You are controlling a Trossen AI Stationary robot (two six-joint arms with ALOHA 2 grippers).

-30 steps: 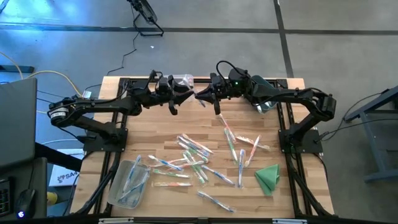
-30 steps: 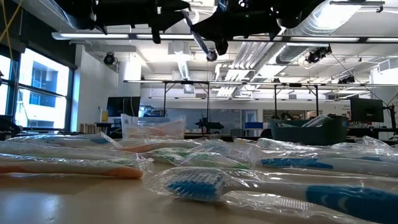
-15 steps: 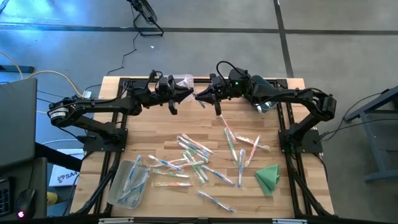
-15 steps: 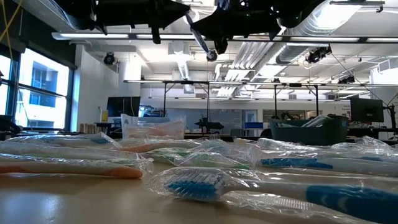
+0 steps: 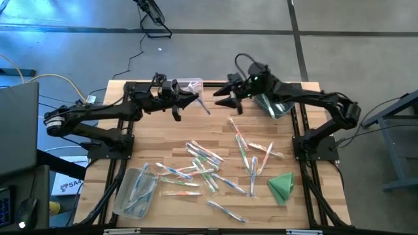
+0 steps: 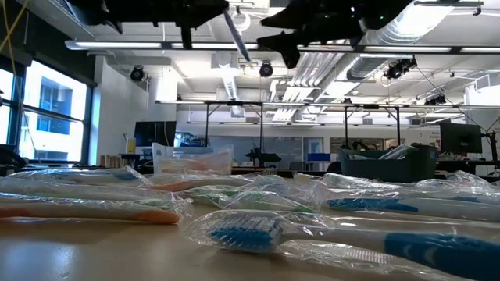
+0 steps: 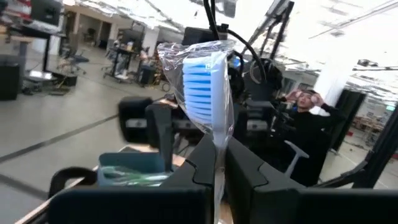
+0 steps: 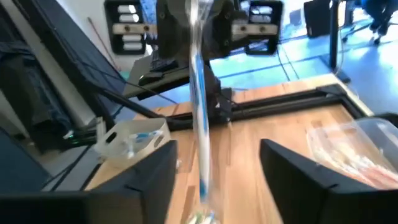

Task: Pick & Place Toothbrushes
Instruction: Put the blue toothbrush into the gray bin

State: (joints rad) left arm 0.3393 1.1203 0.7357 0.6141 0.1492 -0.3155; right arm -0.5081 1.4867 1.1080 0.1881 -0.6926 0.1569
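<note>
At table's front-left, clear bin point(image 5: 134, 191), toothbrushes point(image 5: 138, 190) inside

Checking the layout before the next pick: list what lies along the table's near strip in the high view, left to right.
Clear bin holding a few toothbrushes → scattered pile of wrapped toothbrushes → folded green cloth.

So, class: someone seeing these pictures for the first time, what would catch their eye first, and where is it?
Above the table's far edge, the left gripper is shut on a wrapped blue toothbrush, held up in the air, while the right gripper faces it, open. Next comes the scatter of wrapped toothbrushes across the middle of the wooden table, with a folded green cloth near its right front corner.
</note>
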